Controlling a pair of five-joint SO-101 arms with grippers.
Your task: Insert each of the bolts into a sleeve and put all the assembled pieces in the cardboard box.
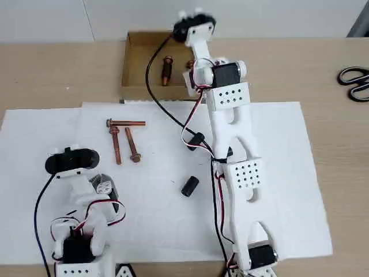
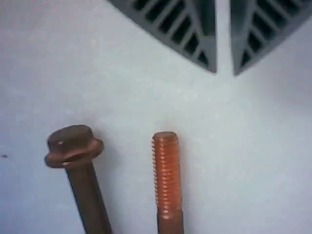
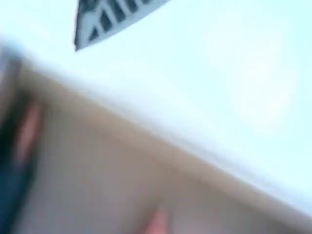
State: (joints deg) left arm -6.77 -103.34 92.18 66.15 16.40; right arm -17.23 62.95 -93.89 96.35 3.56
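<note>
Three copper bolts lie on the white paper: one crosswise (image 1: pixel 127 123) and two side by side (image 1: pixel 115 144) (image 1: pixel 132 145). A black sleeve (image 1: pixel 190 186) lies mid-paper. The cardboard box (image 1: pixel 135 40) at the back holds an assembled bolt (image 1: pixel 167 69) and a second copper piece (image 1: pixel 189 64). My right gripper (image 1: pixel 193 76) hangs over the box's right part; its wrist view is a blur of tan floor and a copper streak (image 3: pixel 27 131). My left gripper (image 2: pixel 223 66) is shut and empty, just short of a bolt head (image 2: pixel 73 146) and a threaded tip (image 2: pixel 165 161). The left arm (image 1: pixel 75 164) sits at the front left.
White paper (image 1: pixel 277 173) covers the middle of the wooden table. Scissors (image 1: pixel 354 81) lie at the far right edge. The right arm (image 1: pixel 236 167) stretches from the front edge to the box, its cable trailing beside the sleeve.
</note>
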